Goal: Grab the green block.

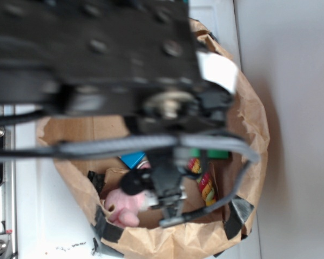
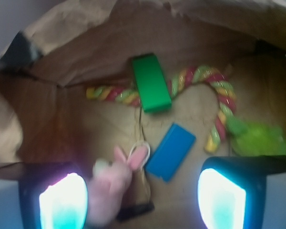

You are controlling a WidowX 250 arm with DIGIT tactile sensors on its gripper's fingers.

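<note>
Much of the bag's contents is masked or smeared

In the exterior view the blurred black arm (image 1: 92, 54) fills the upper frame and runs off the top and left edges, hiding most of the paper bag (image 1: 248, 124); only slivers of the green block (image 1: 218, 155) and blue block (image 1: 133, 159) show beneath it. In the wrist view the two fingers (image 2: 63, 202) are cut by the bottom edge and glare washes out their pads, and the pink plush rabbit (image 2: 113, 183) is a little blurred but still recognisable

Jaws spread wide, gripper (image 2: 143, 198) empty
</note>
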